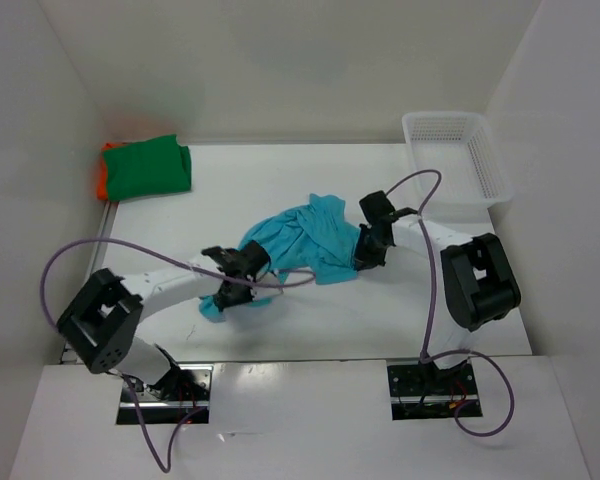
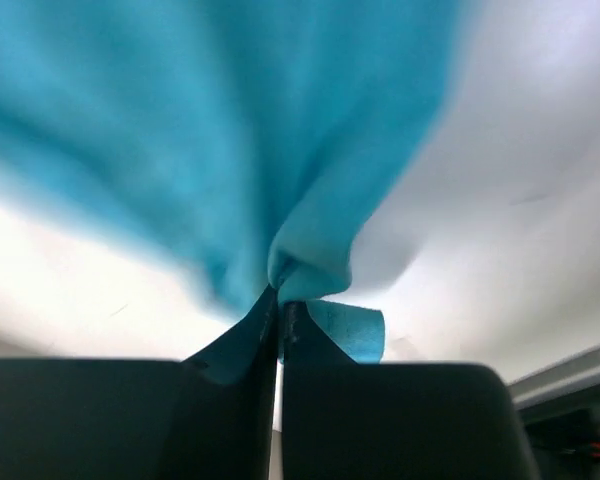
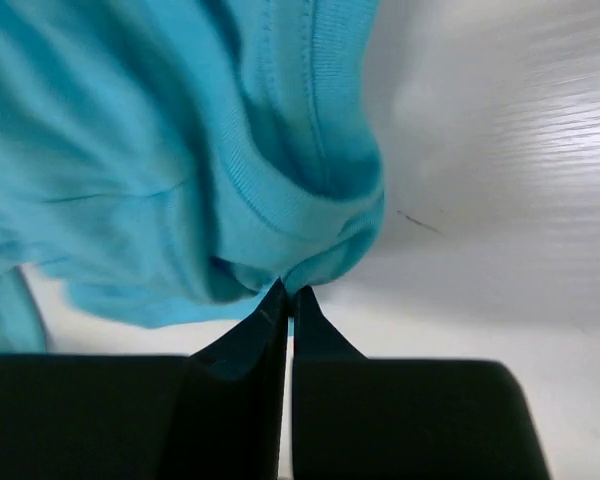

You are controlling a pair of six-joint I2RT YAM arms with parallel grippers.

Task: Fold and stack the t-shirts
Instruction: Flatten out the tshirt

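Observation:
The turquoise t-shirt (image 1: 310, 238) lies crumpled in the middle of the table. My left gripper (image 1: 225, 298) is shut on its near left edge; in the left wrist view the cloth (image 2: 310, 200) bunches up out of the pinched tips (image 2: 281, 306). My right gripper (image 1: 364, 262) is shut on its right edge; in the right wrist view a ribbed hem (image 3: 270, 190) runs into the tips (image 3: 288, 293). The dark green t-shirt (image 1: 150, 166) lies folded at the far left on the orange t-shirt (image 1: 102, 178), which only peeks out beneath.
A white mesh basket (image 1: 458, 155) stands at the far right corner. White walls close the table on the left, back and right. Purple cables loop over both arms.

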